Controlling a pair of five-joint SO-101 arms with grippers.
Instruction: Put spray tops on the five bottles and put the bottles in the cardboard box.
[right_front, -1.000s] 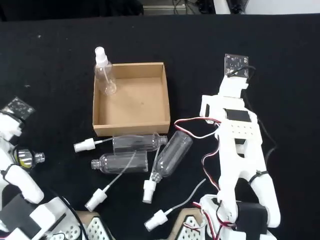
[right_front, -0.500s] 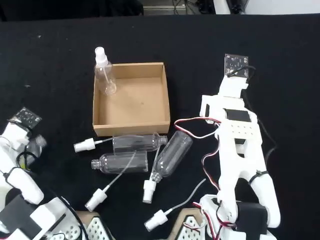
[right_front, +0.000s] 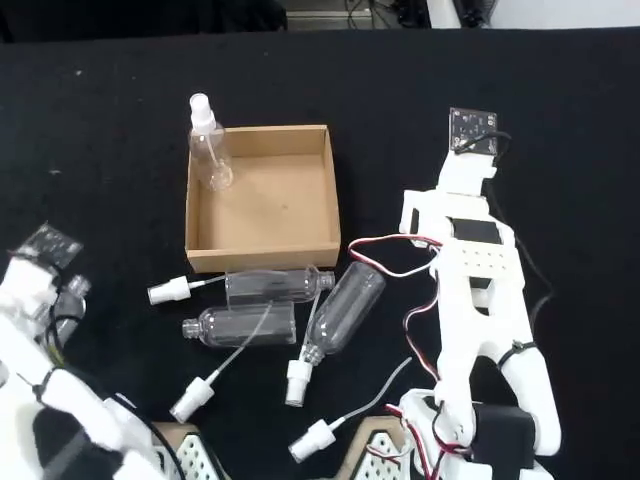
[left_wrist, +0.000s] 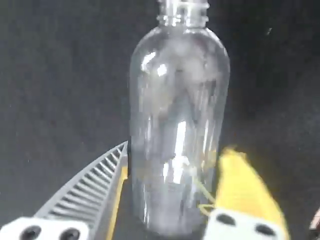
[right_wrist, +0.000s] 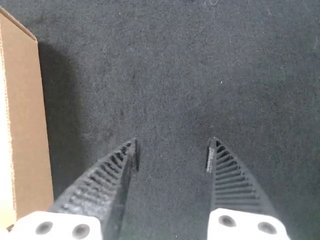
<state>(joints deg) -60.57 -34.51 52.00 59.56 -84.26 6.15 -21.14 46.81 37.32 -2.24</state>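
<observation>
Our left gripper (left_wrist: 177, 150), near the left edge of the black cloth-covered table (right_front: 550, 100), is clamped around the lower body of a clear plastic bottle with no top (left_wrist: 180, 100). Our right gripper (right_wrist: 172, 147) hangs with its fingers spread apart and nothing between them, over bare cloth just beside the right wall of the shallow brown cardboard box (right_front: 262, 258), which sits mid-table. A clear bottle fitted with a white spray top (right_front: 210, 150) stands in the box's far left corner. Between the box and the near edge we see three uncapped bottles on their sides: the first bottle (right_front: 275, 285) along the box's near wall, the second bottle (right_front: 240, 325) just beside it, the third bottle (right_front: 345, 305) angled to their right. Four loose white spray tops with thin tubes (right_front: 190, 400) lie around them.
</observation>
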